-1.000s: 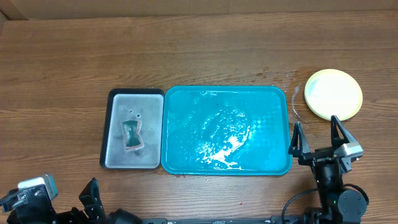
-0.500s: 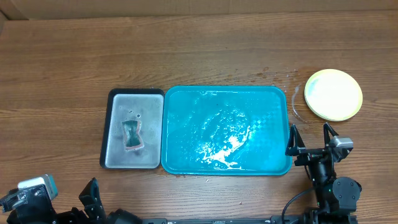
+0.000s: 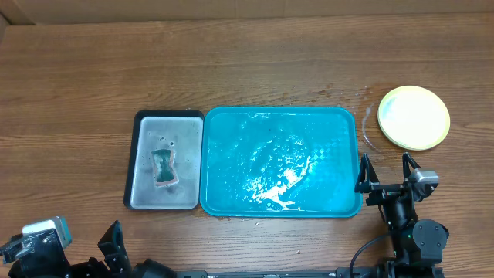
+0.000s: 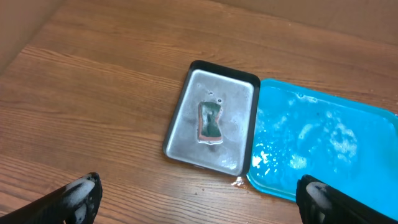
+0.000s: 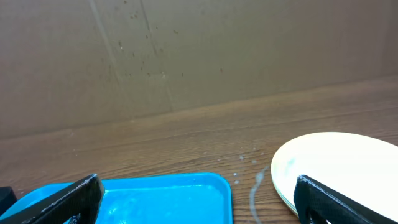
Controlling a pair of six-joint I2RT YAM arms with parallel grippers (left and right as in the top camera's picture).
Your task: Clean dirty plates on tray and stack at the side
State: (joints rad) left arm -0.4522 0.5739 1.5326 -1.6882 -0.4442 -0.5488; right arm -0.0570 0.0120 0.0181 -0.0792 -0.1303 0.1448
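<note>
A wet blue tray (image 3: pixel 282 161) lies at the table's middle with no plate on it; it also shows in the left wrist view (image 4: pixel 323 146) and the right wrist view (image 5: pixel 165 199). A stack of pale yellow plates (image 3: pixel 414 116) sits at the far right, also in the right wrist view (image 5: pixel 339 165). A teal sponge (image 3: pixel 164 167) lies in a metal pan (image 3: pixel 147 131) left of the tray, also in the left wrist view (image 4: pixel 211 120). My right gripper (image 3: pixel 387 185) is open and empty by the tray's right front corner. My left gripper (image 4: pixel 199 199) is open and empty at the front left.
Water smears and drops mark the wood between the tray and the plates (image 3: pixel 364 123). A cardboard wall (image 5: pixel 186 50) stands behind the table. The metal pan touches the tray's left edge.
My right gripper has moved down toward the table and then held still. Nothing else has moved.
</note>
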